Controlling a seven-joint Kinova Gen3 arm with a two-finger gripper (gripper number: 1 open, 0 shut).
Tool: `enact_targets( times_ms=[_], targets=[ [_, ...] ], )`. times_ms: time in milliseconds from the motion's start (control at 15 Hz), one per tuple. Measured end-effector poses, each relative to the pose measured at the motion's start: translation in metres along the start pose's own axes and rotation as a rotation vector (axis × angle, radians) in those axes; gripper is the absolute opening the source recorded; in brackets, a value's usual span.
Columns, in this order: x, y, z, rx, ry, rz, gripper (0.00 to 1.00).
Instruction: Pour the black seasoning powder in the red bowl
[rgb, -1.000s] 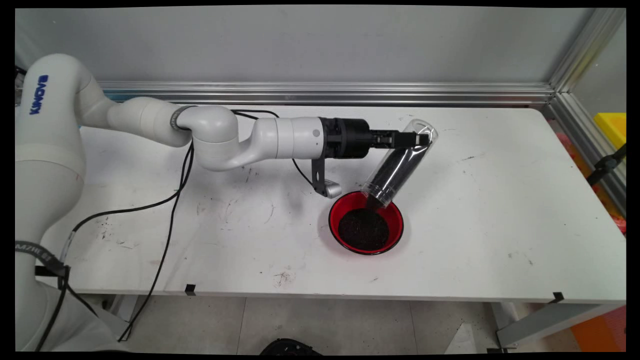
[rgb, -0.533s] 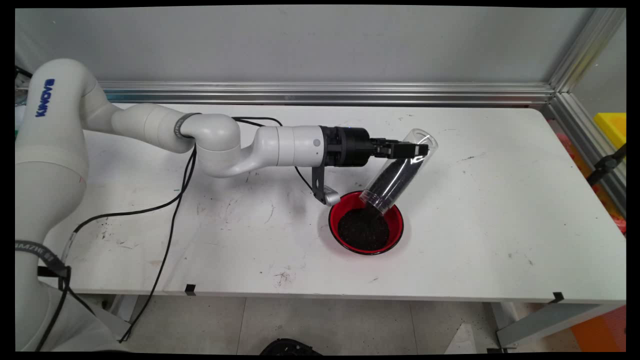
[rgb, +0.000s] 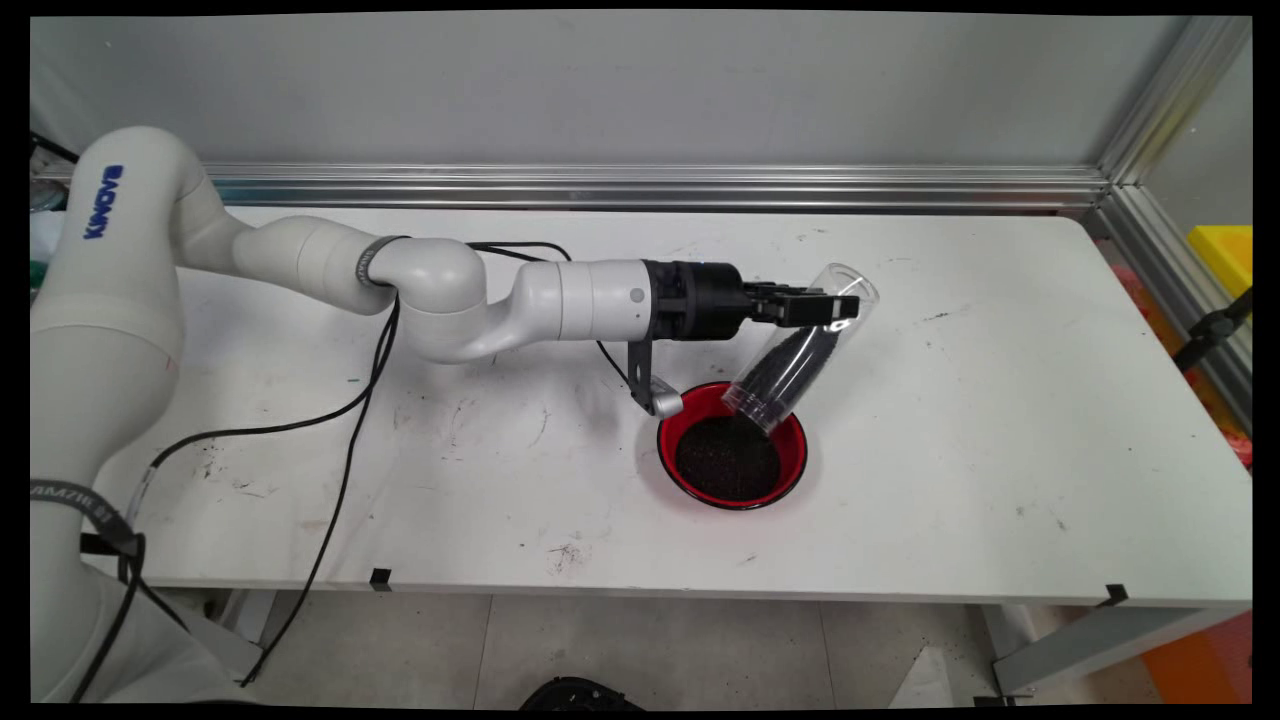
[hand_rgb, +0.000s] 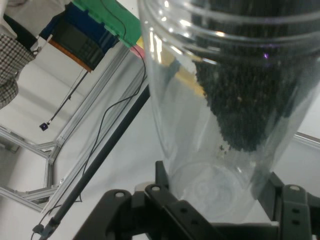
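Observation:
My gripper (rgb: 835, 308) is shut on a clear plastic tube (rgb: 800, 352) near its closed end. The tube is tipped mouth-down over a red bowl (rgb: 790, 470) in the middle of the table. Black grains lie along the tube's lower part and fill the bowl's inside (rgb: 727, 458). The tube's mouth hangs just above the bowl's far rim. In the hand view the clear tube (hand_rgb: 170, 120) rises between the black fingers (hand_rgb: 270, 192), with black grains (hand_rgb: 250, 100) heaped along its right side and its closed base close to the hand.
The white table (rgb: 1000, 420) carries scuff marks and a few stray dark specks. Black cables (rgb: 340, 440) hang from the arm across the table's left part. An aluminium rail (rgb: 650, 185) runs along the far edge, with a frame post (rgb: 1160, 110) at the right.
The tube's mouth has sunk closer to the bowl and the hand has come lower. Fewer black grains show inside the tube than a second ago.

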Motion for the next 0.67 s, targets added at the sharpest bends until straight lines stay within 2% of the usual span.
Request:
enact_targets(
  times_ms=[667],
  targets=[
    [0.0022,0.0025,0.0080,0.008,-0.031,0.024,0.00]
  ],
)
